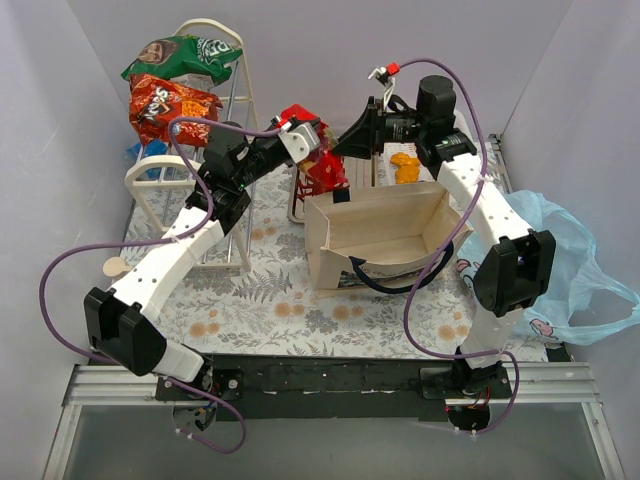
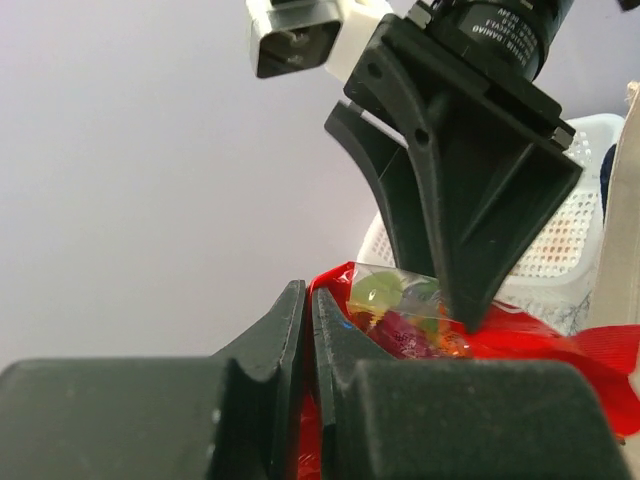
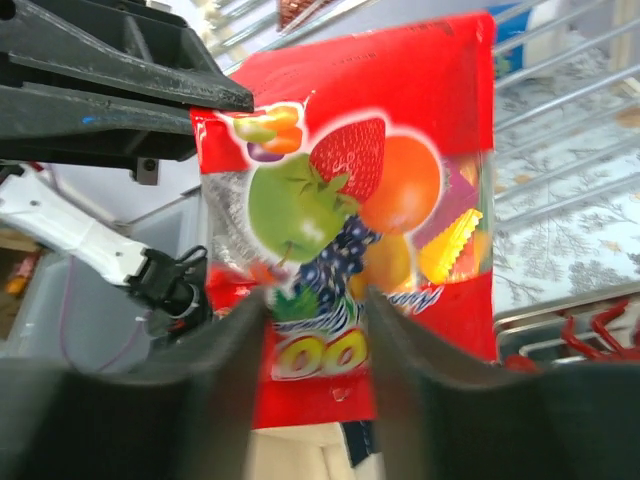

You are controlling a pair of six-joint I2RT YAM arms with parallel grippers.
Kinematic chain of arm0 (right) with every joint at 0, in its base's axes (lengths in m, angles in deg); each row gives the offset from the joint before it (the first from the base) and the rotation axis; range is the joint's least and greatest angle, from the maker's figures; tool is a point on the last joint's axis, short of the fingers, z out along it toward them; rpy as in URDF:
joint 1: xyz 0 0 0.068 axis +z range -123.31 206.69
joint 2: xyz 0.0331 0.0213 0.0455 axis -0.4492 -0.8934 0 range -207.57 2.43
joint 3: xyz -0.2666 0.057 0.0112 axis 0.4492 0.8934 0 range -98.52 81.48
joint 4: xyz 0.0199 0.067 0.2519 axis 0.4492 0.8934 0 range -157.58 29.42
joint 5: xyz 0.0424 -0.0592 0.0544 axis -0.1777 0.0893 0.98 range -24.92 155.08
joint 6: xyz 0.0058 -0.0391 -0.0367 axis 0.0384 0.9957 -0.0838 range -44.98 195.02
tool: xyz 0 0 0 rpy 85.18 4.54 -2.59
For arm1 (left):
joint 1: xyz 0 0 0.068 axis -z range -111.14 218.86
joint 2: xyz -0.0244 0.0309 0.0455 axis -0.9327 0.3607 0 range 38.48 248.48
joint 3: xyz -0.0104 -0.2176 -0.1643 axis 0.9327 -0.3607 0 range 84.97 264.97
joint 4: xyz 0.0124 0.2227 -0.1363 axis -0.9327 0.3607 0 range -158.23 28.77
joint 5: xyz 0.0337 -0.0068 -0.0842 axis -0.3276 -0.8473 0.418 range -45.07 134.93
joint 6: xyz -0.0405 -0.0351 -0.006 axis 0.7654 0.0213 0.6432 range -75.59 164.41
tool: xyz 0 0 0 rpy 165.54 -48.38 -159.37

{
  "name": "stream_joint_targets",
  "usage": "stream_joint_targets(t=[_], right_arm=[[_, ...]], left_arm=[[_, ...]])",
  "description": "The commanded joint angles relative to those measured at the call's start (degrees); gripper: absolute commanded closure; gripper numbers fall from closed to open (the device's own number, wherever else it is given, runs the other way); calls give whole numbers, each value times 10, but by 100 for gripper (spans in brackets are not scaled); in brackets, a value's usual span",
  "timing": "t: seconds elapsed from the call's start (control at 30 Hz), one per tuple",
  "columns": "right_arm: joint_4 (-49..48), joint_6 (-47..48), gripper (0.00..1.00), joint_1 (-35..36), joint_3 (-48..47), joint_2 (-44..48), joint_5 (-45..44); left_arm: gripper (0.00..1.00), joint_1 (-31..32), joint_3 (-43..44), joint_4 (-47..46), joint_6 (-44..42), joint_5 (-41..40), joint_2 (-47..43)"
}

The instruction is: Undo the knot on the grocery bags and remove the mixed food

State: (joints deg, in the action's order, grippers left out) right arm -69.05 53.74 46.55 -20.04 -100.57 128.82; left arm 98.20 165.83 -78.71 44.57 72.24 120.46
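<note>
At the far left corner of the worktop, the Doritos bag [image 1: 165,105] and the green snack bag [image 1: 185,55] lay on the wire rack [image 1: 240,110]. My left gripper [image 2: 308,300] was pinched fully closed on an upper corner of the red fruit-candy packet [image 3: 400,120]. It held the packet in the air over the far middle of the worktop, just beyond the far left corner of the beige tote [image 1: 325,255]. The packet hung flat, its long axis roughly up and down, with its printed face toward my right gripper [image 3: 315,300], which faced it from the right. Those jaws stood part-way apart, one on either side of the packet's lower half, gripping nothing I could make out. I judged the right arm the free one for the next grip. The light-blue plastic bag [image 1: 575,265] lay slack at the right edge
</note>
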Motion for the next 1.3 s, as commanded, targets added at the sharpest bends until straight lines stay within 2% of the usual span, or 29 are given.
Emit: stream_joint_targets(t=[0.0,0.03,0.07,0.17,0.23,0.27,0.3,0.33,0.37,0.4,0.43,0.63,0.7,0.73,0.8,0.83,0.9,0.93,0.97,1.0,1.1,1.13,1.17,1.27], right_arm=[[82,93,62,9,-34,5,-64],[80,95,67,8,-39,-2,-64],[78,94,79,8,-53,-8,-64],[70,91,93,10,-92,-33,-64],[65,87,94,11,-113,-47,-57],[58,84,91,10,-120,-48,-50],[45,70,85,9,-119,-48,-38],[17,57,74,8,-115,-44,-8],[-3,49,48,8,-111,-41,-2],[-12,35,18,8,-99,-36,1],[-36,25,2,8,-91,-30,11],[-35,24,2,17,-87,-42,-7],[32,65,2,25,-108,-56,-45],[51,91,12,32,-122,-60,-52],[49,87,25,33,-128,-71,-49],[50,87,41,33,-134,-74,-51],[51,96,57,33,-134,-74,-50],[51,98,79,33,-134,-74,-48],[53,105,92,33,-134,-73,-49],[60,112,99,33,-134,-71,-54],[80,138,99,32,-137,-69,-66],[87,149,99,32,-141,-69,-70],[94,160,99,32,-148,-69,-75],[115,194,99,30,-163,-74,-105]], left_arm=[[100,5,45,-85,25,-24,-28],[100,5,44,-84,26,-35,-30],[100,5,43,-83,27,-39,-31],[100,5,35,-84,34,-54,-40],[100,5,33,-82,28,-59,-43],[100,5,33,-78,26,-60,-45],[100,5,33,-76,23,-62,-45],[100,5,33,-76,19,-64,-45],[100,5,33,-73,17,-65,-43],[100,5,33,-74,17,-66,-43],[100,5,33,-74,17,-65,-42],[100,5,54,-75,33,-60,-31],[100,5,68,-75,47,-61,-25],[100,5,71,-74,49,-60,-23],[100,5,76,-73,48,-62,-23],[100,5,76,-76,49,-69,-21],[100,5,77,-77,48,-77,-19],[100,5,80,-79,47,-86,-15],[100,5,82,-78,45,-89,-12],[100,5,84,-78,43,-93,-10],[100,5,94,-71,34,-97,-6],[90,5,96,-62,31,-96,-7],[55,5,108,-53,30,-100,-7],[11,5,160,24,40,-130,-4]])
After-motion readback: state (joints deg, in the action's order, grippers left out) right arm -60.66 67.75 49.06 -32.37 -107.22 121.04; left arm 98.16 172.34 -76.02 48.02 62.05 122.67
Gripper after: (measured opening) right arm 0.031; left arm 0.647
